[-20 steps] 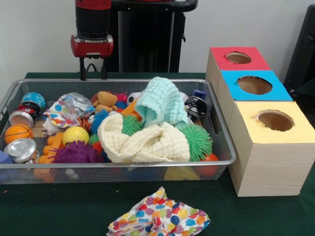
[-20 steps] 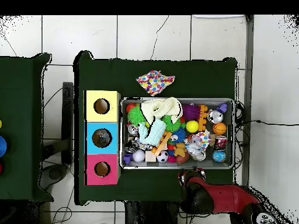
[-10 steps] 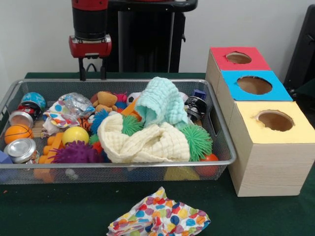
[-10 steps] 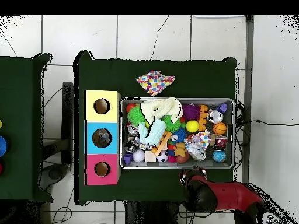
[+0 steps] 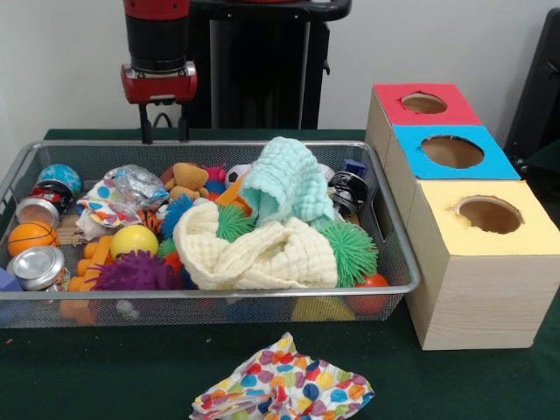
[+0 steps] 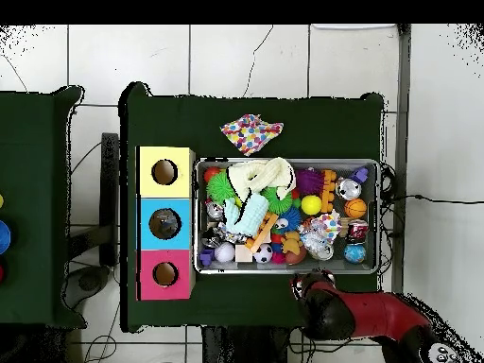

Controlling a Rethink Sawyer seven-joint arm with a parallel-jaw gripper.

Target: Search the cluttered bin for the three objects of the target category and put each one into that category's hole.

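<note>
Front view: wire mesh bin (image 5: 385, 262) as landmark, on green table (image 5: 114, 376), crammed with toys. Above and behind the bin's far rim, toward its left part, gripper (image 5: 165, 131) hanging from the red and black arm, two thin dark fingers (image 5: 148, 131) parted with a gap between them, nothing held, tips clear of the bin's contents. Inside the bin: mint cloth (image 5: 284, 184) heaped over cream cloth (image 5: 262, 254) near the middle, green spiky ball (image 5: 350, 252) to their right, yellow ball (image 5: 134, 240) and purple spiky ball (image 5: 136, 273) toward the left, orange basketball (image 5: 31, 236) and silver can (image 5: 37, 267) at the left end, teddy bear (image 5: 186, 179) near the far wall. In front of the bin, off it on the table, polka-dot cloth (image 5: 284, 389). Right of the bin, touching or just beside it, a row of three boxes, each with a round hole on top: red box (image 5: 389, 105) farthest, blue box (image 5: 411, 144) in the middle, yellow box (image 5: 437, 223) nearest. Overhead view: same bin (image 6: 378, 217) mid-table, arm's red end (image 6: 317, 284) just below the bin's lower rim, outside it; boxes to the bin's left, with yellow box (image 6: 151, 156) at the top; polka-dot cloth (image 6: 251, 132) above the bin.
</note>
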